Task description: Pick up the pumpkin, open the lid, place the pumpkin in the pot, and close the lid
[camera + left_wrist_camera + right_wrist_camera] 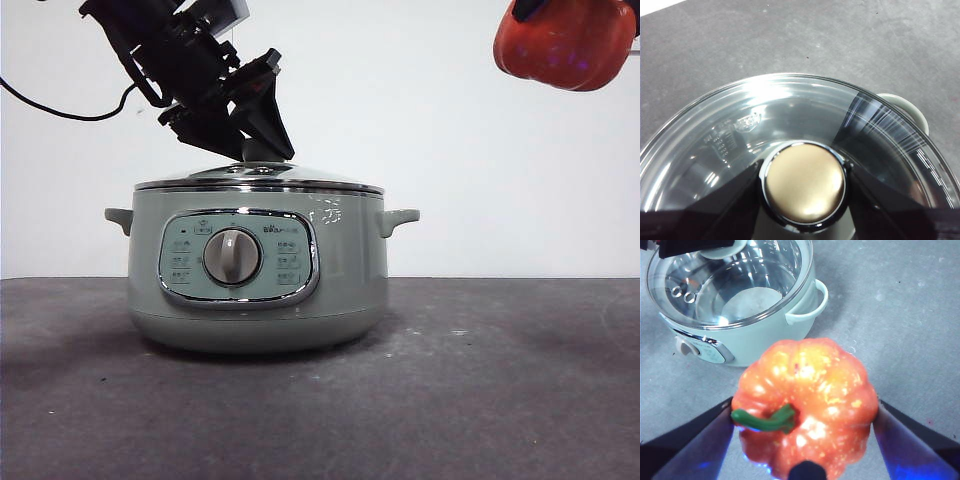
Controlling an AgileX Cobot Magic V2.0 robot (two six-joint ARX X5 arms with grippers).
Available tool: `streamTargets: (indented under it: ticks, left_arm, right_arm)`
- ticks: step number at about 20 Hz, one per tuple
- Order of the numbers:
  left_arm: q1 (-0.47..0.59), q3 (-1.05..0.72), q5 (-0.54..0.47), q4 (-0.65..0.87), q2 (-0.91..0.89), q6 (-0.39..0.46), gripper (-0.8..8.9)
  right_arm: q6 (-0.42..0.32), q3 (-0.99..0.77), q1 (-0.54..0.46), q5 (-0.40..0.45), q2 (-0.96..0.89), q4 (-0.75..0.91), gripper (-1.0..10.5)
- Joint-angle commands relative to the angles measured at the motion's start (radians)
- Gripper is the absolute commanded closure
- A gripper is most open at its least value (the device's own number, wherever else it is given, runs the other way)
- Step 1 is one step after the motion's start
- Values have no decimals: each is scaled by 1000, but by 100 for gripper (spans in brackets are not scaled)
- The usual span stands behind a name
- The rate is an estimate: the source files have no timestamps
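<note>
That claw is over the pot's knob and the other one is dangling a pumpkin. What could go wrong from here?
1. The left tool straddles the rounded knob of the chrome-rimmed glass lid; the lid could slip or tilt when lifted.
2. The right tool holds the orange-red ribbed pumpkin high, off to the side of the sage-green electric pot; released early, it would miss.

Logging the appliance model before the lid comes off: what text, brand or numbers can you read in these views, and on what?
Nothing reads clearly.
Control panel on the pot: small brand mark and button labels around the dial, too small to read.
Lid: faint embossed marking on the glass, blurred, unreadable.
Pumpkin: no text.
</note>
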Motion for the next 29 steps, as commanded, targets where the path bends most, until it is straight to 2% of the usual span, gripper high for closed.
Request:
streamTargets:
  ticks: [1, 8, 15, 18, 22, 25, 29]
  left_arm:
    - [-2, -4, 8, -13, 4, -2, 822]
    - [2, -4, 6, -16, -63, -2, 822]
    - [24, -4, -23, -68, -277, -2, 822]
    - [25, -4, -69, -158, -404, -2, 822]
    - [24, -4, -110, -293, -575, -2, 822]
    - [24, -4, -174, -397, -691, -2, 822]
    - [24, -4, -189, -510, -811, -10, 822]
  right_arm:
    - [9, 2, 1, 3, 3, 6, 956]
    - [10, 2, 1, 2, 3, 15, 956]
    - [14, 2, 1, -5, 36, 97, 957]
    - [21, 2, 10, -91, 89, 202, 958]
    - [28, 45, 73, -107, 242, 327, 959]
    - [13, 171, 120, -106, 420, 329, 959]
    - [-11, 378, 165, -106, 662, 327, 959]
